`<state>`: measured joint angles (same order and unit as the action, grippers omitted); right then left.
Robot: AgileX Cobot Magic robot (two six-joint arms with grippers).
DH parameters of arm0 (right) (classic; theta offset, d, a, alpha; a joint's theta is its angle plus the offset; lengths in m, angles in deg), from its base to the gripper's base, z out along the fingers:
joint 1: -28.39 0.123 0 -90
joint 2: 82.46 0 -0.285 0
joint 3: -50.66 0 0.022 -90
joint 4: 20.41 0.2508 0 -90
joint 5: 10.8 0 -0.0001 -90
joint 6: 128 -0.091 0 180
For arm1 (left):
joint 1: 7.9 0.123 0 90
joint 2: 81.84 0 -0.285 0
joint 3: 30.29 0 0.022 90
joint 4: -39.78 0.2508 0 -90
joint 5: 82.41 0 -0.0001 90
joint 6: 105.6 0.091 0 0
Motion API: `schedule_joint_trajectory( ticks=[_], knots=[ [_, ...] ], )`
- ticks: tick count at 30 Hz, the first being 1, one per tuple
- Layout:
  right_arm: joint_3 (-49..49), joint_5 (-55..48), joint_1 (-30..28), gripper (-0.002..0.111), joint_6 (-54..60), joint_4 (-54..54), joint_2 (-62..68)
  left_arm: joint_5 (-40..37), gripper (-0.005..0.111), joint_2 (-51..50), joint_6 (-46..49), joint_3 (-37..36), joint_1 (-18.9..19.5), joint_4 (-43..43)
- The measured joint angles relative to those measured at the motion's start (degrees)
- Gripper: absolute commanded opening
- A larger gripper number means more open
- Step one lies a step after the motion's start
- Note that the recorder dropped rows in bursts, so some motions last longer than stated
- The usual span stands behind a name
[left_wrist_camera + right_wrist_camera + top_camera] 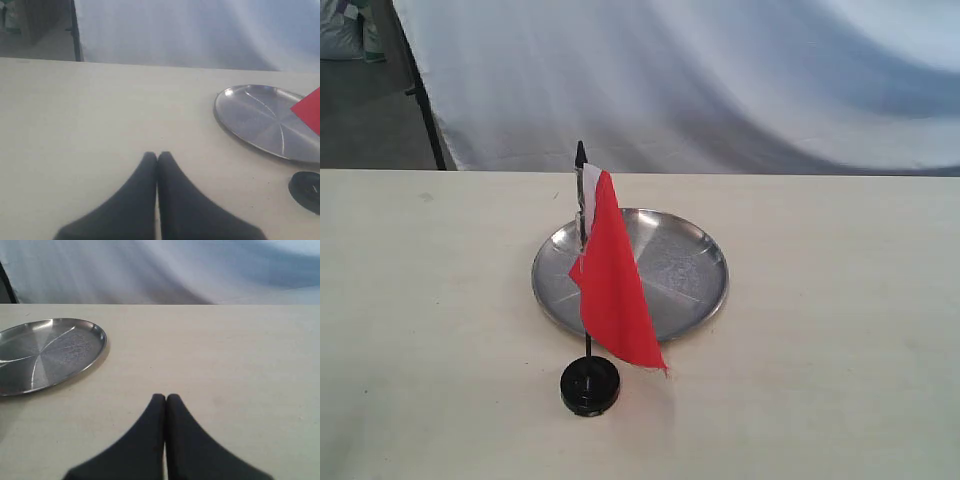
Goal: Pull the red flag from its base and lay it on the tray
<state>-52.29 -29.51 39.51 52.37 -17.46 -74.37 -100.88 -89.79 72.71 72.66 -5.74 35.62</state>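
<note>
Nothing has begun, I'd say. The bright red cloth flag (613,280) on its thin black stick stands upright in the small round black plastic base (589,386), well apart from both grippers and between them. The round silvery metal tray (685,265) lies just beyond. The left gripper (157,159) and right gripper (166,400) are both pressed closed and empty. Next, one must open and reach for the stick.

Shiny metal tray (692,268), matt red cloth flag (615,290), glossy black plastic base (589,386) (smooth pale matt table (420,350))
</note>
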Motion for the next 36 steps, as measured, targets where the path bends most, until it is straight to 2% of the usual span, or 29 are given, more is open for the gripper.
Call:
schedule_joint_trajectory(
  ticks=[19, 21, 28, 29, 31, 32, 33, 36],
  knots=[
    [0.0, 2.59, 0.0, 0.0, 0.0, 0.0, 0.0, 0.0, 0.0, 0.0, 0.0, 0.0, 0.0, 0.0],
    [0.0, 7.42, 0.0, 0.0, -1.17, 1.73, 0.0, 0.0, 0.0, 0.0, 0.0, 0.0, 0.0, 0.0],
    [0.0, 30.01, 0.0, 0.0, -19.15, 21.08, 0.0, 0.0, 0.0, 0.0, 0.0, 0.0, 0.0, 0.0],
    [0.0, 33.32, 0.0, 0.0, -23.57, 19.14, 0.0, 0.0, 0.0, 0.0, 0.0, 0.0, 0.0, 0.0],
    [-1.84, 34.93, 1.48, 0.0, -32.88, 7.77, 0.0, 0.0, 0.0, 0.0, 0.0, 0.0, 0.0, 0.0],
    [-5.63, 35.44, 2.84, 0.0, -39.96, -3.31, 0.12, 0.0, 0.0, 0.0, 0.0, 0.0, 0.0, 0.0],
    [-7.6, 35.61, 3.43, 0.0, -42.9, -7.76, 0.82, 0.0, 0.0, 0.0, 0.0, 0.0, 0.0, 0.0],
    [-20.18, 35.74, 7.69, 0.0, -62.52, -35.77, 11.24, 0.0, 0.0, 0.0, 0.0, 0.0, 0.0, 0.0]
  ],
)
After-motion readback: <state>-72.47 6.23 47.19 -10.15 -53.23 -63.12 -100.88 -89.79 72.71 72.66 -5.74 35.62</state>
